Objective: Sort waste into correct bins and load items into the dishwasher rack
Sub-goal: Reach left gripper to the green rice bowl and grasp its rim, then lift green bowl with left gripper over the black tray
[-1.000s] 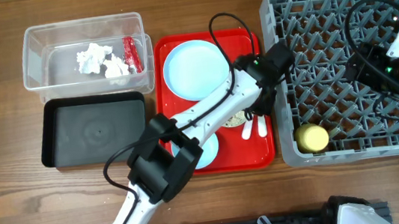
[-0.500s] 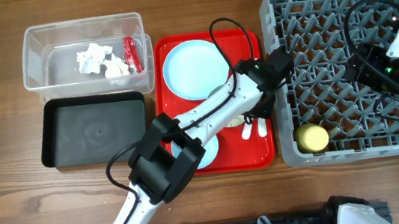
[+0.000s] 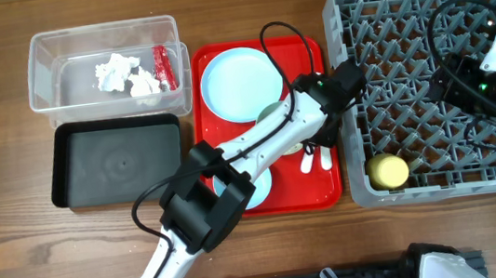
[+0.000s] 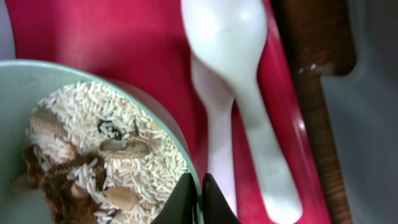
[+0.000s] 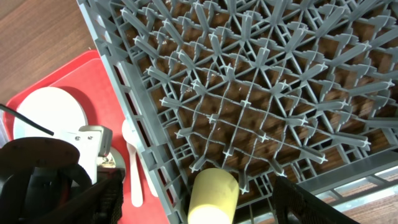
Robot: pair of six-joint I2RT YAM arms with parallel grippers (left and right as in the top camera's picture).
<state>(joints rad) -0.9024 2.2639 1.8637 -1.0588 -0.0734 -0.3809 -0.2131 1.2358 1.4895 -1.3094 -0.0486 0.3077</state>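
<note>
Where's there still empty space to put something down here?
The black tray lies bare, and most of the grey rack beyond the yellow cup. The red tray is crowded: plate, green bowl, spoons, left gripper.

The overhead camera looks straight down on the whole wooden table [image 3: 18, 259]. My left wrist camera sits very close above the flat red plastic serving tray [image 4: 124, 37], showing part of a pale green round bowl [image 4: 25, 84] and two white plastic spoons [image 4: 230, 56]. My right wrist camera looks slantwise down from higher over the large grey plastic lattice crate [image 5: 261, 81]. All three views share the spoons.
</note>
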